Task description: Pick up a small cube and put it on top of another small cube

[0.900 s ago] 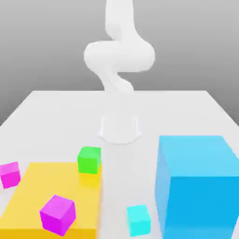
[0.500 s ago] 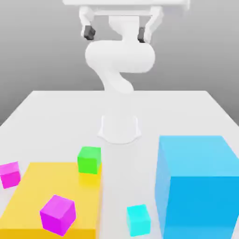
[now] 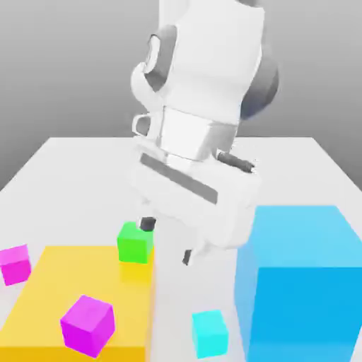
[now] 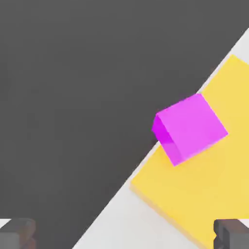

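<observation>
Exterior view: the yellow block [image 3: 88,304] lies on the pale table [image 3: 297,166], and the other things are placed from it. The cyan cube [image 3: 210,334], the one to be picked up, is on the table to the exterior view's right of the yellow block, apart from it. Farther from the block on that same side stands the big blue cube [image 3: 307,304]. The pink cube [image 3: 15,265], on which the cyan one is to go, is just beside the block on the exterior view's left. The violet cube [image 3: 88,326] is over the block's near part, turned at an angle, and the green cube [image 3: 136,242] is at its far corner on the exterior view's right.

The gripper [image 3: 167,240] is tilted, its tips appearing around that far corner of the block. Its jaws are spread wide, with nothing held between them. The hand view shows the violet cube against the yellow block, near its edge.
</observation>
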